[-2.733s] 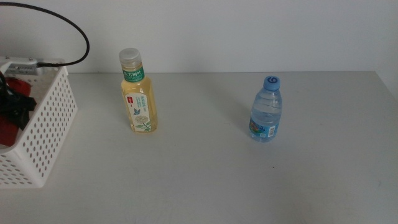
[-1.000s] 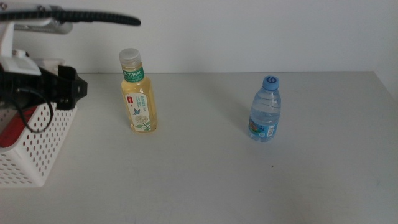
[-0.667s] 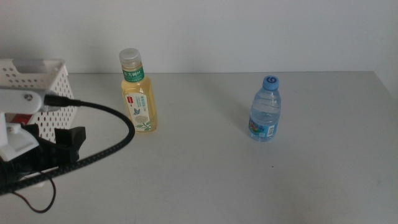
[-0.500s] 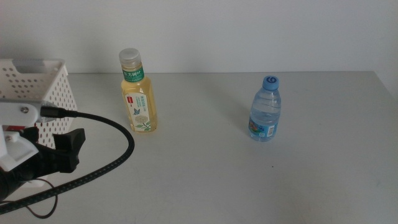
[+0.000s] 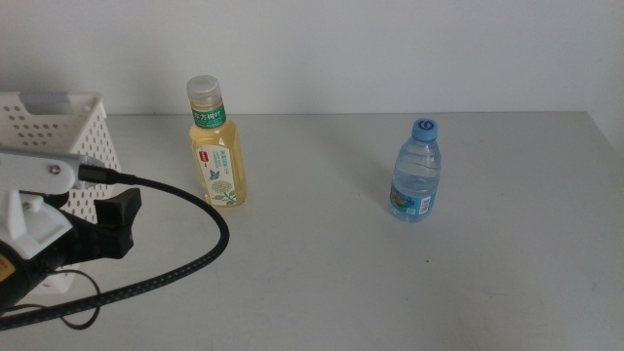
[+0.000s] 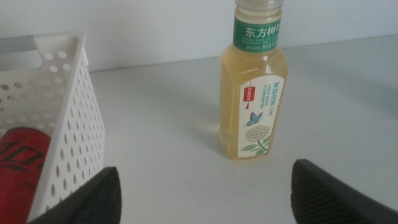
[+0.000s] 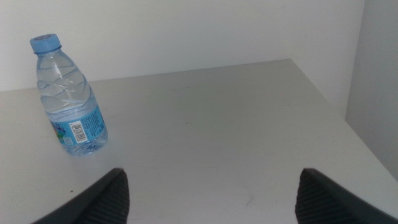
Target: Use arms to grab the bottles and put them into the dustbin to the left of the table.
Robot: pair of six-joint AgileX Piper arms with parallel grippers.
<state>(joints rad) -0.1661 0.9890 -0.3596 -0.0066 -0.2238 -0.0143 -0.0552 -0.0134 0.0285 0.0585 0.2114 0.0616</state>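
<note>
Left claw (image 5: 122, 222) shifted right toward yellow tea bottle (image 5: 216, 146), jaws apart and empty, lower left of frame, right claw (image 7: 208, 193) likewise spread, water bottle (image 5: 417, 172) upright on bench (image 5: 390, 283)

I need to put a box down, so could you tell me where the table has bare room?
Bare: the wide stretch between the tea bottle and water bottle, and the whole front of the table. Crowded: the left edge, where the left gripper sits by the basket.

Upright water bottle (image 7: 67, 99) on the table (image 7: 211, 137) — right pincer (image 7: 208, 193) wide apart, well short.
</note>
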